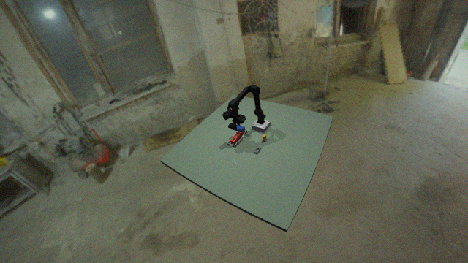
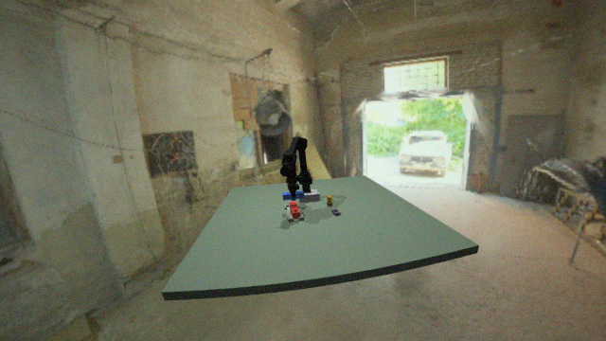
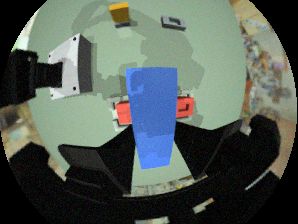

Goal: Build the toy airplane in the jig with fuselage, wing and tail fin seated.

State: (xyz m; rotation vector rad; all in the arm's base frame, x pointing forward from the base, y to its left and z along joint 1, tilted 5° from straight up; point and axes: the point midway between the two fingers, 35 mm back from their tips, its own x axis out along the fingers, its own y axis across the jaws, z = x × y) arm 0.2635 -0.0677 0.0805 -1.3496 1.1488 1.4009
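My gripper is shut on the blue wing, with one finger at each long side. In the wrist view the wing lies crosswise over the red fuselage and hides its middle. The top and exterior views show the wing above the fuselage, apart from it. The fuselage sits in the pale cradle; whether fully flat cannot be told. One socket shows near its right end in the wrist view. The yellow tail fin stands upright away from the jig.
A small grey holder with an opening lies near the tail fin. A grey piece is under the fin. The arm's pale base stands on the green mat behind the jig.
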